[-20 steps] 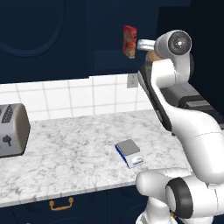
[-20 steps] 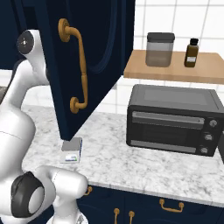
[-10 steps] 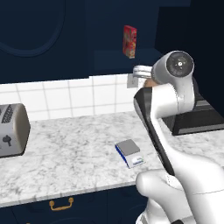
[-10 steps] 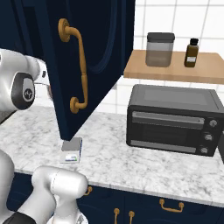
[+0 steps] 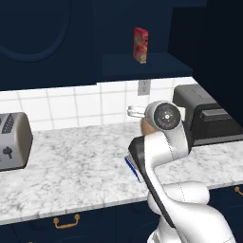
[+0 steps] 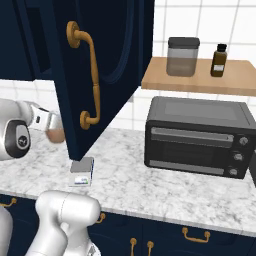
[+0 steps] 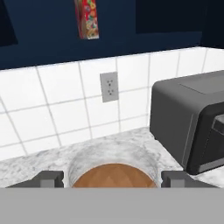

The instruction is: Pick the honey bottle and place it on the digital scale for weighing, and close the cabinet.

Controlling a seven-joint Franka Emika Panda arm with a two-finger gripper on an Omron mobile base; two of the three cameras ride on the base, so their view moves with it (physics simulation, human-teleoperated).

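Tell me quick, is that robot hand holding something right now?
Hand: closed on the honey bottle, which sits between its two fingertips.

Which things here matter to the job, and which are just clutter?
Job: honey bottle, held in the gripper; digital scale; cabinet, door open.
Lying about: red box, toaster, toaster oven, canister, brown bottle.

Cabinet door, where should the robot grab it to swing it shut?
Probably the straight middle of the brass handle on the open cabinet door. It runs up and down and stands off the panel, so fingers could close across it from the handle face, once the honey bottle is put down.
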